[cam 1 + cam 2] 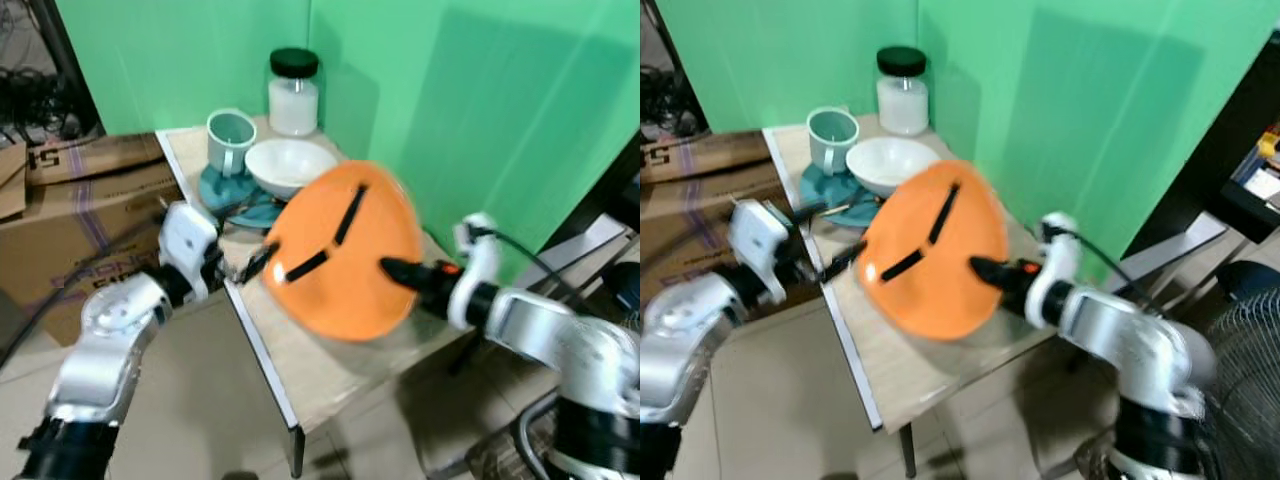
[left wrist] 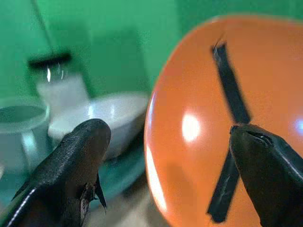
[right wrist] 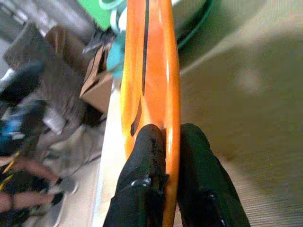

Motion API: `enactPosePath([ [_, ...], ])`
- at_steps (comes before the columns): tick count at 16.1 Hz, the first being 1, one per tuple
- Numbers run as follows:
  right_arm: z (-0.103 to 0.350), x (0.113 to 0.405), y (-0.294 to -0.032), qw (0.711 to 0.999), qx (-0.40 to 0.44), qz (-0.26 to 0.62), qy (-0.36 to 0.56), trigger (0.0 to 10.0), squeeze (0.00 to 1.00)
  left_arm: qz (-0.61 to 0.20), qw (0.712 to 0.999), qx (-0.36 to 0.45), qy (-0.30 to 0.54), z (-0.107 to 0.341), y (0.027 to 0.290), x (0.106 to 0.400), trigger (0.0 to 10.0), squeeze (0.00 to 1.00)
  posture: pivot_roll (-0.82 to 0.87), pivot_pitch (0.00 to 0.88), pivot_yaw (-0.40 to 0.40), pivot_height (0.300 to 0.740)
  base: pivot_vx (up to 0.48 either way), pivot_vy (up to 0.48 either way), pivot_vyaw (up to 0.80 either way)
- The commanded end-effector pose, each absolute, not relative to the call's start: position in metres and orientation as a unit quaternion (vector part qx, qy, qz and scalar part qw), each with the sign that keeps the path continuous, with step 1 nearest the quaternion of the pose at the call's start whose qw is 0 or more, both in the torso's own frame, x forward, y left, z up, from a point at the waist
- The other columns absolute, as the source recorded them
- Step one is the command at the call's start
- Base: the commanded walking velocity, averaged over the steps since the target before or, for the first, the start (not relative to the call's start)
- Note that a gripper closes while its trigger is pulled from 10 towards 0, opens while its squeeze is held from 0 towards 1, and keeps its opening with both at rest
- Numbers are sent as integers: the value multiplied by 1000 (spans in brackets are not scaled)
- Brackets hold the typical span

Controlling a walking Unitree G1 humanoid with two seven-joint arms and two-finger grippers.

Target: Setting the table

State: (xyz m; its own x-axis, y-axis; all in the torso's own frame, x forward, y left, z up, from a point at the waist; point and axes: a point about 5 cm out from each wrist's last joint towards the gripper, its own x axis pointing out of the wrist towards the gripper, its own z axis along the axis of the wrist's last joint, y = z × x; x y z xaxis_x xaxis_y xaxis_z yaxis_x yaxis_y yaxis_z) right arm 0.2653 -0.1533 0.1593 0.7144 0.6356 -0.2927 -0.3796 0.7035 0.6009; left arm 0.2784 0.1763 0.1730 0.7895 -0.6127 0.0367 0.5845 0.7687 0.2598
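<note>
The left hand (image 1: 250,262) sits at the near-left edge of the desk (image 1: 300,385), its two black fingers (image 2: 71,165) spread apart with nothing between them. It points toward the orange plate (image 1: 345,250) and stands just beside the plate's left rim; contact cannot be determined.

Behind the left hand, toward the back of the desk, a teal mug (image 1: 231,142) stands upright on a teal saucer (image 1: 225,190). A white bowl (image 1: 290,165) rests just beside the mug, partly over the same saucer. A clear jar with a black lid (image 1: 294,92) stands upright at the rear of the desk, against the green backdrop (image 1: 480,120).

The orange plate is held tilted on edge above the middle of the desk, its face with black strips turned toward the camera. It partly covers the near side of the white bowl in the head views.

The right hand (image 1: 400,272) grips the plate's right rim, one finger on each face of the plate, as seen in the right wrist view (image 3: 173,156)

A cardboard box (image 1: 60,230) stands on the floor left of the desk
</note>
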Motion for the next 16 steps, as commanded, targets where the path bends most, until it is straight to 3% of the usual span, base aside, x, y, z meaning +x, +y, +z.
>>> enactPosePath([
  [1, 173, 263, -157, 899, 253, 290, 209, 0, 0, -320, 940, 107, -60, 175, 174, 275, 10000, 435, 142, 0, -43, 740, 0, 0, 0],
  [2, 185, 256, -162, 923, 217, 278, 152, 0, 0, -320, 939, 96, -77, 188, 167, 266, 10000, 0, 139, 0, -40, 740, 0, 0, 0],
  [4, 210, 242, -166, 938, 206, 275, 41, 0, 0, -300, 945, 109, -75, 194, 161, 257, 10000, 0, 132, 0, -36, 740, 0, 0, 0],
  [8, 225, 217, -157, 942, 211, 254, -56, 0, 0, -246, 961, 119, -51, 181, 155, 246, 10000, 0, 117, 0, -28, 740, 0, 0, 0],
  [9, 225, 216, -154, 944, 206, 250, -62, 1725, 0, -227, 966, 118, -46, 180, 156, 248, 10000, 0, 108, 0, -30, 740, 0, 0, 0],
  [10, 224, 217, -151, 956, 171, 229, -72, 10000, 0, -190, 974, 115, -47, 181, 158, 251, 10000, 0, 109, 0, -33, 740, 0, 0, 0],
  [12, 218, 221, -150, 970, 118, 195, -82, 10000, 0, -167, 978, 112, -50, 184, 158, 253, 10000, 0, 114, 0, -42, 740, 0, 0, 0],
  [16, 208, 227, -153, 980, 95, 151, -85, 10000, 0, -144, 982, 114, -44, 183, 162, 251, 10000, 0, 123, 0, -59, 740, 0, 0, 0],
])
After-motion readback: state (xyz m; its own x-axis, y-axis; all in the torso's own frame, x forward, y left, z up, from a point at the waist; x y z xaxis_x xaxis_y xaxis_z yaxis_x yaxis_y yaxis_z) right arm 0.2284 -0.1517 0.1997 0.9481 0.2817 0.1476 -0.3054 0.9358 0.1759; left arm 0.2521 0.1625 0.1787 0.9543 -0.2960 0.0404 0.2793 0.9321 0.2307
